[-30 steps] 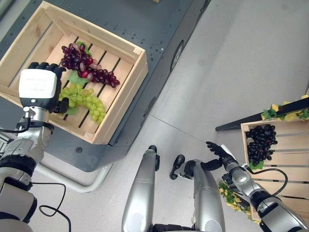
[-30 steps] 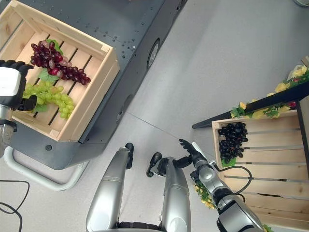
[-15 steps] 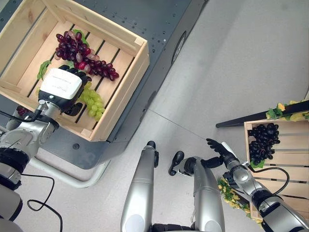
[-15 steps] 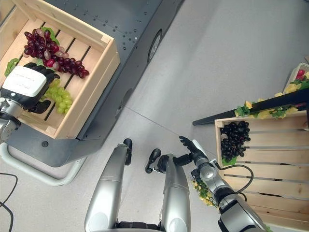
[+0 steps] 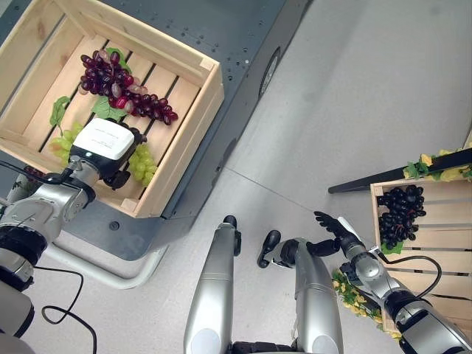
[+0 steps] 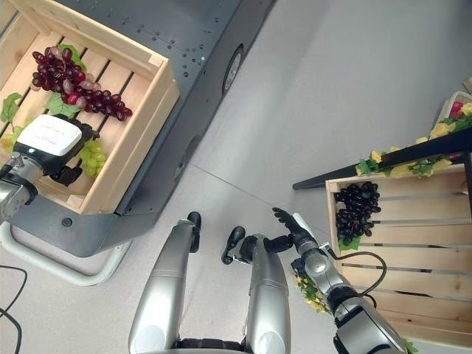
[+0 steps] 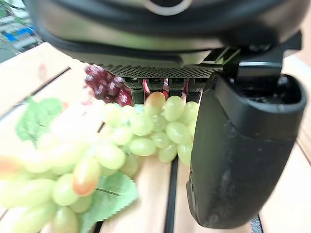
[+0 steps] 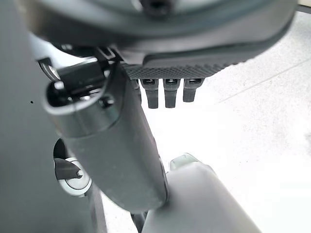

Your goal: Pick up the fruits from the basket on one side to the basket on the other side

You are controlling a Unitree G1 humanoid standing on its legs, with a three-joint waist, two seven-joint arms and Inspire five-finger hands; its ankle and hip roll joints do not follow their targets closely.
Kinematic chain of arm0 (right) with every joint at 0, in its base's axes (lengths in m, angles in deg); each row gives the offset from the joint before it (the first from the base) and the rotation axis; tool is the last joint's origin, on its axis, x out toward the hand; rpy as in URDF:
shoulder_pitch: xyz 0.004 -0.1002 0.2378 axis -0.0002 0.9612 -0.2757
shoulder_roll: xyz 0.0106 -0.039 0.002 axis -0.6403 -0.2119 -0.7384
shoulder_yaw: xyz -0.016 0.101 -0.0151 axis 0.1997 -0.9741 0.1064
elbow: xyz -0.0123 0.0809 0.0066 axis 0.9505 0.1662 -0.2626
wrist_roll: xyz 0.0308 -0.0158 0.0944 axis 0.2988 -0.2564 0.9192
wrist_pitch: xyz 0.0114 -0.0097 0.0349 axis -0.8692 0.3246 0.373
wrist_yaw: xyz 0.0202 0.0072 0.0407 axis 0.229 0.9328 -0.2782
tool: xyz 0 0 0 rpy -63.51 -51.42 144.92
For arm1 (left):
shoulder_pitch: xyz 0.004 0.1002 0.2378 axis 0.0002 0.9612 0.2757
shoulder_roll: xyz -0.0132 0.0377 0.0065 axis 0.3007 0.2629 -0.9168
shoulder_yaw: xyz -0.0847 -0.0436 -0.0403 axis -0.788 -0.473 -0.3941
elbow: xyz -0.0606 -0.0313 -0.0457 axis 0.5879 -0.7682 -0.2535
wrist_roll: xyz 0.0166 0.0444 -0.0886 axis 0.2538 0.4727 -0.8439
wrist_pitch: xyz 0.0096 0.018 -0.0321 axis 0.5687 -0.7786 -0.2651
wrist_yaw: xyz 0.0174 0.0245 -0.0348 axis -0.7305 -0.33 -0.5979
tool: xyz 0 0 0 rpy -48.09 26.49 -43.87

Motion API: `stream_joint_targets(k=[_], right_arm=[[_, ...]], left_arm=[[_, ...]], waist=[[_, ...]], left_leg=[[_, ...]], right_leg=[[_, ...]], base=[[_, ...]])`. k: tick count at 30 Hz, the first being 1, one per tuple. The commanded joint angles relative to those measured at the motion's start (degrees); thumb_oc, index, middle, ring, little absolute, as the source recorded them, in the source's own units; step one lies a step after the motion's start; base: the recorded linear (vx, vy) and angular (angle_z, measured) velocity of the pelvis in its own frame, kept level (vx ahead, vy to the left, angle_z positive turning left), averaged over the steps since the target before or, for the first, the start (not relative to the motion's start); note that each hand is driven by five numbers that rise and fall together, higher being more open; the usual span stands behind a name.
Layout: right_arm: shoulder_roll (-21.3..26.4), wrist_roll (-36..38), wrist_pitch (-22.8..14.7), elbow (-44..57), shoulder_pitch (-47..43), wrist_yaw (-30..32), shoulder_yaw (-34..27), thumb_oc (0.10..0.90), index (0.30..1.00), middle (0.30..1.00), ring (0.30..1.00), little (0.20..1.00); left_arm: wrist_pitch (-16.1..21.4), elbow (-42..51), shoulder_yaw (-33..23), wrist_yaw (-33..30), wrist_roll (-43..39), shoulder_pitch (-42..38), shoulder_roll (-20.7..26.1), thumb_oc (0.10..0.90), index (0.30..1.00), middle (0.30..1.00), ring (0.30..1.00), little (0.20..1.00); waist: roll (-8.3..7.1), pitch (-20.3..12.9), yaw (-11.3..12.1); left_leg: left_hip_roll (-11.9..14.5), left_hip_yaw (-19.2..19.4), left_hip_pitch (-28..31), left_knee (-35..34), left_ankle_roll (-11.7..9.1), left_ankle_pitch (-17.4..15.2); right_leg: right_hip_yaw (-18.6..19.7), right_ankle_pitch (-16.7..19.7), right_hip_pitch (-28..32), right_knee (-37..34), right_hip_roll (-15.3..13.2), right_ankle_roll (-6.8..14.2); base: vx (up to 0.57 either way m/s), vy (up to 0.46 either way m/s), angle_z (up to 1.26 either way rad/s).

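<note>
A wooden crate [image 5: 186,156] on the dark platform at the left holds a red grape bunch [image 5: 122,92] and a green grape bunch [image 5: 144,164]. My left hand [image 5: 105,141] is low over the green bunch and covers its middle. In the left wrist view its fingers reach straight over the green grapes [image 7: 146,136], with the thumb [image 7: 238,155] beside them, not closed on them. My right hand [image 5: 333,225] hangs open near the floor at the lower right. Beside it a second crate [image 5: 442,243] holds a black grape bunch [image 5: 398,214].
The dark grey platform [image 5: 243,44] carries the left crate, and light floor lies between the two crates. A dark bar with yellow flowers and leaves [image 5: 431,164] runs above the right crate. More yellow flowers [image 5: 345,291] lie by my right forearm.
My left hand has moved from the crate's left edge inward and down onto the green grapes. The right hand has stayed in place. The view has shifted slightly.
</note>
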Motion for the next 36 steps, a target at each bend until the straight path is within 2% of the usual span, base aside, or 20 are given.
stream_joint_targets(k=[1,8,10,14,17,20,21,24,25,26,28,36], right_arm=[[5.5,0.9,-2.0,-0.2,5.3,1.5,-1.6,0.800,0.900,0.900,0.900,0.900],[6.0,1.3,-3.0,0.8,5.0,1.1,-1.0,0.800,0.900,0.900,0.900,0.900],[5.9,1.9,-2.9,1.2,4.9,1.3,-0.6,0.800,0.900,0.900,0.900,0.900],[5.7,2.6,-2.8,1.2,4.6,1.1,-0.4,0.800,0.900,0.900,0.900,0.900],[5.6,3.1,-3.2,1.0,4.3,1.2,-0.4,0.800,0.900,0.900,0.900,0.900],[5.6,3.2,-3.1,1.3,4.0,1.1,-0.3,0.800,0.900,0.900,0.900,0.900],[5.5,3.0,-3.2,1.4,3.8,1.1,-0.3,0.800,0.900,0.900,0.900,0.900],[5.7,3.0,-3.1,1.7,3.8,1.1,0.0,0.800,0.900,0.900,0.900,0.900],[5.7,3.1,-3.0,1.8,3.8,1.1,0.0,0.800,0.900,0.900,0.900,0.900],[5.8,3.4,-2.7,2.1,3.7,1.3,0.1,0.800,0.900,0.900,0.900,0.900],[5.8,3.9,-2.6,1.9,3.3,1.2,0.0,0.800,0.900,0.900,0.900,0.900],[5.3,3.1,-2.5,2.4,3.7,1.5,-0.7,0.800,0.900,0.900,0.900,0.900]], left_arm=[[-4.7,0.3,-2.6,0.2,-0.6,-3.2,2.7,0.800,0.900,0.900,0.900,0.900],[-12.7,-1.7,0.8,1.4,2.7,-8.2,2.4,0.800,0.900,0.900,0.900,0.900],[-13.9,-2.6,1.6,2.2,2.9,-10.0,2.5,0.800,0.900,0.900,0.900,0.900],[-13.1,-3.0,3.6,4.4,4.3,-12.5,2.5,0.800,0.900,0.900,0.900,0.900],[-13.8,-2.1,5.2,6.5,4.7,-14.0,2.1,0.800,0.900,0.900,0.900,0.900],[-15.8,-2.2,5.8,8.5,3.2,-14.4,1.9,0.800,0.900,0.900,0.900,0.900],[-18.2,-2.9,5.2,9.3,0.3,-14.0,1.5,0.800,0.900,0.900,0.900,0.900],[-19.5,-4.9,4.1,10.6,0.9,-13.7,1.1,0.800,0.900,0.900,0.900,0.900],[-19.5,-5.0,4.1,10.8,1.0,-13.7,1.0,0.587,0.580,0.580,0.580,0.580],[-18.8,-5.4,4.0,11.2,1.1,-13.7,0.9,0.400,0.300,0.300,0.300,0.300],[-17.9,-6.1,4.3,11.8,0.9,-14.3,0.9,0.400,0.300,0.300,0.300,0.300],[-12.7,-4.4,2.4,7.2,-1.1,-12.5,1.5,0.400,0.300,0.300,0.300,0.300]], waist=[[2.18,-0.6,0.1],[1.18,-0.6,-0.2],[0.92,-0.6,-0.3],[0.62,-0.6,-0.3],[0.63,-0.6,-0.2],[0.71,-0.6,-0.3],[0.72,-0.6,-0.3],[0.59,-0.6,-0.2],[0.60,-0.6,-0.2],[0.61,-0.6,-0.2],[0.68,-0.6,-0.2],[1.61,-0.6,0.1]], left_leg=[[0.2,3.5,2.2,-3.3,3.6,0.6],[0.5,3.3,-0.1,-2.6,4.0,0.2],[0.5,3.1,-1.2,-2.3,4.1,0.1],[0.5,2.9,-2.5,-2.2,4.1,0.1],[0.3,2.6,-3.2,-2.8,4.2,0.1],[0.2,2.6,-3.8,-2.9,4.4,0.0],[0.1,2.4,-4.3,-3.0,4.4,0.1],[0.0,2.2,-5.0,-3.0,4.3,0.3],[0.0,2.2,-5.1,-3.0,4.3,0.3],[0.0,2.2,-5.2,-2.9,4.4,0.2],[0.0,2.2,-5.2,-2.9,4.3,0.2],[-0.4,2.4,-2.9,-3.4,4.3,-0.2]], right_leg=[[1.5,7.4,3.6,-4.9,0.9,1.8],[1.1,7.7,1.0,-4.2,1.0,2.1],[1.0,7.8,0.1,-3.9,1.0,2.2],[0.9,8.2,-1.5,-3.4,0.9,2.5],[1.0,8.3,-2.4,-3.4,0.9,2.7],[1.1,8.3,-3.2,-3.3,1.0,2.8],[1.1,8.3,-3.6,-3.3,1.0,2.8],[0.8,8.2,-4.1,-3.2,0.9,2.8],[0.8,8.2,-4.2,-3.1,0.9,2.8],[0.7,8.2,-4.4,-2.9,0.8,2.8],[0.7,8.1,-4.5,-2.7,0.8,2.7],[1.1,7.9,-2.7,-3.1,0.5,3.0]], base=[[-0.02,0.033,-0.02],[-0.01,0.020,-0.01],[-0.02,0.015,-0.05],[0.00,0.003,-0.01],[-0.01,0.006,0.03],[-0.01,0.010,0.03],[0.00,0.000,0.00],[0.00,0.000,0.00],[0.00,0.000,0.00],[0.00,0.000,0.00],[0.00,-0.010,0.02],[0.00,-0.020,0.04]])
